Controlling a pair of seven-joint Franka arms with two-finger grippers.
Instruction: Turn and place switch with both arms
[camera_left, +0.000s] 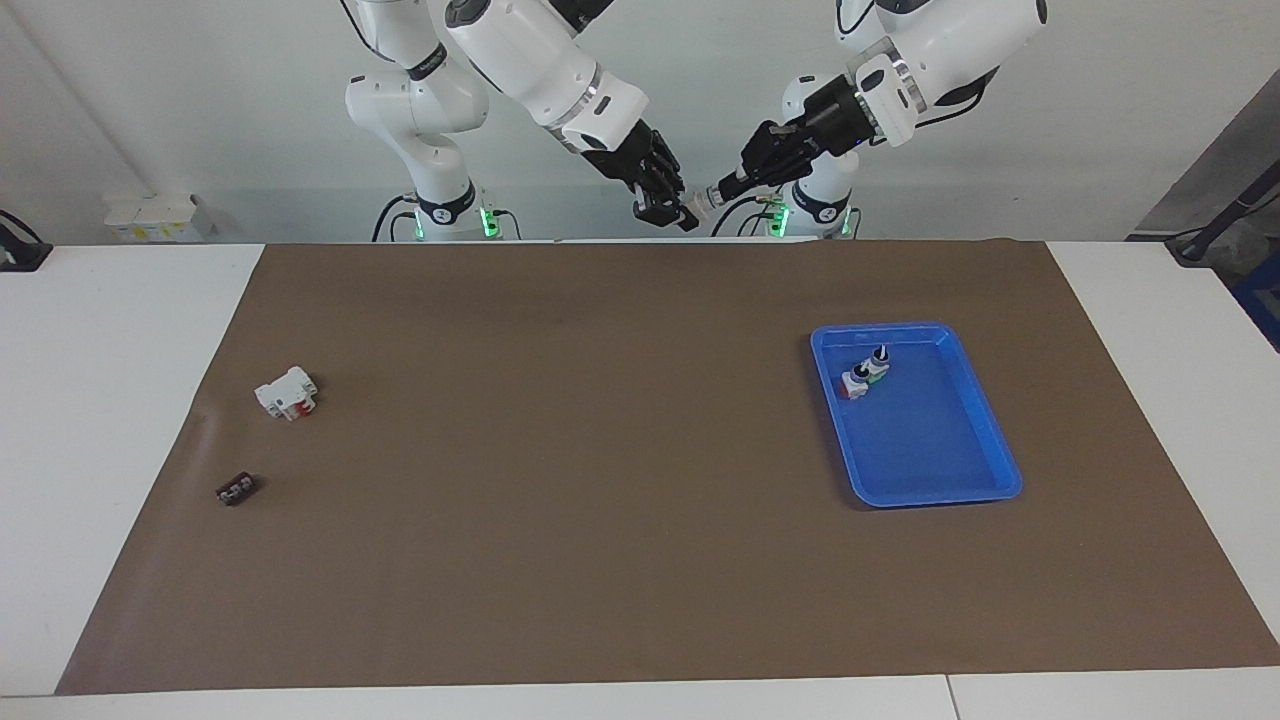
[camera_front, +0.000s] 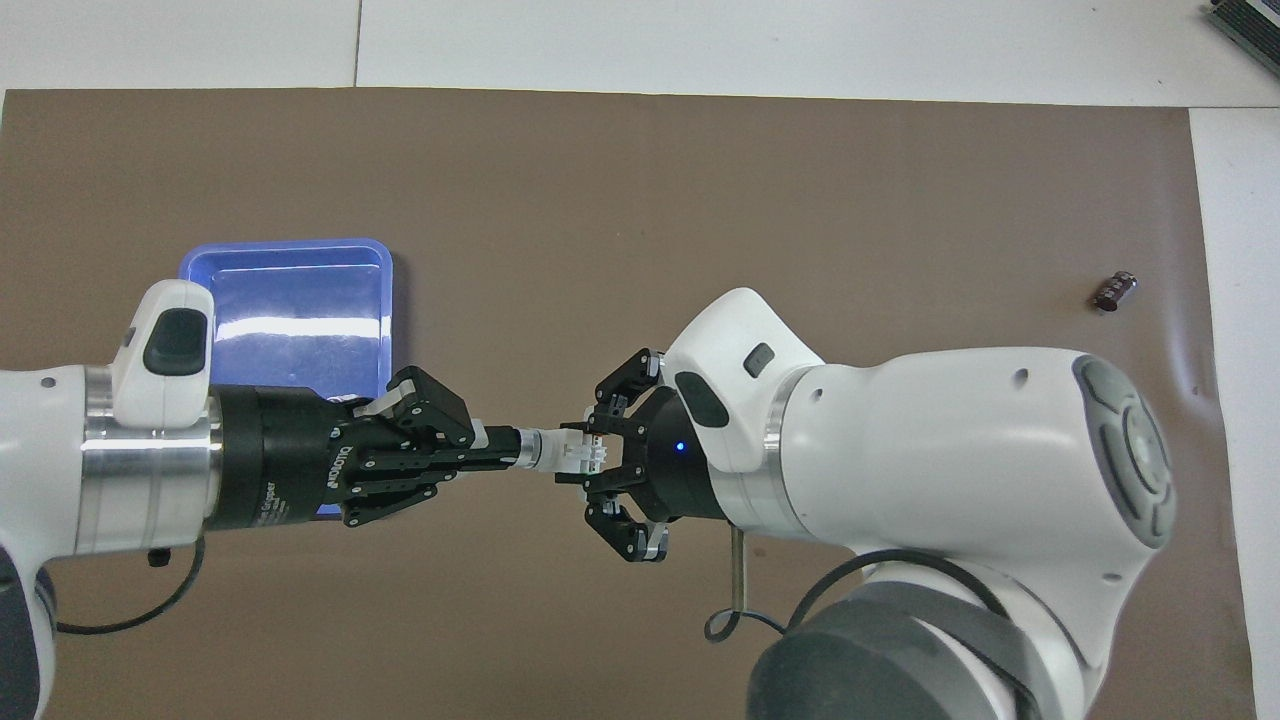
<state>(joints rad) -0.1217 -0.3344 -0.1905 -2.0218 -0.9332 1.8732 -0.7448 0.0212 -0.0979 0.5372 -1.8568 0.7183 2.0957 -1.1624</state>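
Note:
The switch (camera_left: 703, 200) hangs in the air between my two grippers, over the middle of the brown mat. In the overhead view its white body (camera_front: 575, 452) points toward the right gripper, and its silver collar and black knob point toward the left gripper. Its base colour is hidden. My left gripper (camera_left: 722, 188) (camera_front: 500, 452) is shut on the knob end. My right gripper (camera_left: 672, 208) (camera_front: 585, 453) is closed around the white body.
A blue tray (camera_left: 915, 328) (camera_front: 285, 245) lies toward the left arm's end and holds a red-based switch (camera_left: 858, 380) and a green-based switch (camera_left: 878, 364). A white block with a red patch (camera_left: 288, 392) and a small black part (camera_left: 235, 489) (camera_front: 1114, 291) lie toward the right arm's end.

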